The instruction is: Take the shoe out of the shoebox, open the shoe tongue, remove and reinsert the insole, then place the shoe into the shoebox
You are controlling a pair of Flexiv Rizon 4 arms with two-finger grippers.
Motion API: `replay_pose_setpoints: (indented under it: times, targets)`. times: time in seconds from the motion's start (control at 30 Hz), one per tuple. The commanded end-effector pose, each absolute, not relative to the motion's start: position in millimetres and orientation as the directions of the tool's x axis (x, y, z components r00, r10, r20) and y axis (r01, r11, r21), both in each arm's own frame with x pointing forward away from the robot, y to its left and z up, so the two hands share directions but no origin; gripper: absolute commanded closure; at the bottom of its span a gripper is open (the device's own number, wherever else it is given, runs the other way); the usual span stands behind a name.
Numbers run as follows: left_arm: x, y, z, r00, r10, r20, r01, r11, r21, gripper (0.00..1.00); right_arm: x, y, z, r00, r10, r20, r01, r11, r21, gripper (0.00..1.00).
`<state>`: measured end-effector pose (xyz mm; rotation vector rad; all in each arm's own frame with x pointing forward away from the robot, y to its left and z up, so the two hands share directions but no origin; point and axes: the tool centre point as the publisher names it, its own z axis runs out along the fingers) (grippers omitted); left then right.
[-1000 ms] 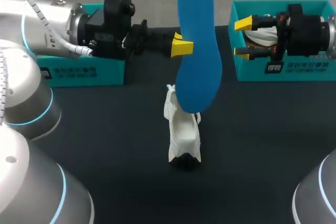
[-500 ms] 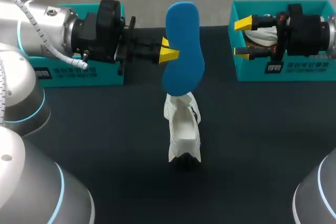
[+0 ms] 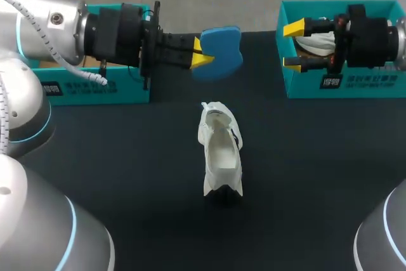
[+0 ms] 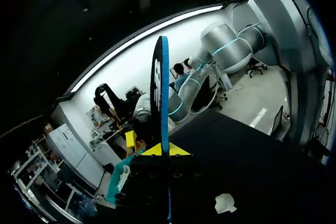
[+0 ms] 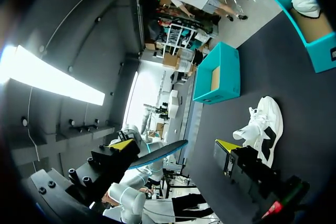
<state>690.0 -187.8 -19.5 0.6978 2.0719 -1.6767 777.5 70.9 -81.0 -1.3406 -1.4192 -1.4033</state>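
1. Dark table (image 3: 127, 157) runs across the whole scene, with a teal box at each far corner – the left shoebox (image 3: 95, 87) and the right shoebox (image 3: 355, 84).
2. At the middle of the table stands the white shoe (image 3: 222, 153), upright on its sole and lying lengthwise from near to far. Its opening faces up, and nothing touches it.
3. Well beyond the shoe, at the far middle, the left gripper (image 3: 202, 55) pinches the blue insole (image 3: 219, 61) by one edge. Its yellow tips press on the two faces, and the insole is held in the air, clear of the table.
4. From the left wrist, the insole shows edge-on as a thin blue strip rising out from between the fingers.
5. The left arm (image 3: 57, 26) reaches across the left shoebox and hides much of its inside.
6. The right gripper (image 3: 293, 46) hangs over the right shoebox – fingers spread wide, holding nothing.
7. A second shoe (image 3: 315, 44), also white, lies inside that box, partly covered by the spread fingers.
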Motion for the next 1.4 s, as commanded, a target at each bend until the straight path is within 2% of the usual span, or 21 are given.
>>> replay_pose_setpoints:
  times: [0.03, 0.17, 0.2, 0.37, 1.0, 1.07, 1.4]
  targets:
    - [689.6, -184.7, -23.5, -0.567, 0.130, -0.813, 0.819, 0.200, -0.538, 1.00, 778.3, 72.7, -81.7, -0.199, 0.181, 0.963, 0.965, -0.135, 0.225, 0.00]
    - [703.5, -180.4, -27.6, -0.371, 0.127, -0.920, 0.917, 0.205, -0.342, 1.00, 778.3, 72.7, -81.7, -0.199, 0.181, 0.963, 0.965, -0.135, 0.225, 0.00]
    - [706.8, -178.7, -29.5, -0.288, 0.142, -0.947, 0.945, 0.200, -0.257, 1.00, 778.3, 72.7, -81.7, -0.199, 0.181, 0.963, 0.965, -0.135, 0.225, 0.00]
    - [721.9, -170.1, -36.2, -0.026, 0.211, -0.977, 0.979, 0.202, 0.018, 1.00, 778.3, 72.7, -81.7, -0.199, 0.181, 0.963, 0.965, -0.135, 0.225, 0.00]
    - [721.9, -170.1, -36.2, -0.026, 0.211, -0.977, 0.979, 0.202, 0.018, 1.00, 778.3, 72.7, -81.7, -0.199, 0.181, 0.963, 0.965, -0.135, 0.225, 0.00]
    - [728.9, -170.8, -47.2, -0.066, 0.181, -0.981, 0.978, 0.205, -0.028, 1.00, 778.3, 72.7, -81.7, -0.199, 0.181, 0.963, 0.965, -0.135, 0.225, 0.00]
    - [750.4, -186.1, -99.5, 0.087, 0.283, -0.955, 0.980, 0.145, 0.132, 1.00, 782.0, 81.6, -81.4, -0.189, 0.192, 0.963, 0.972, -0.105, 0.212, 0.00]
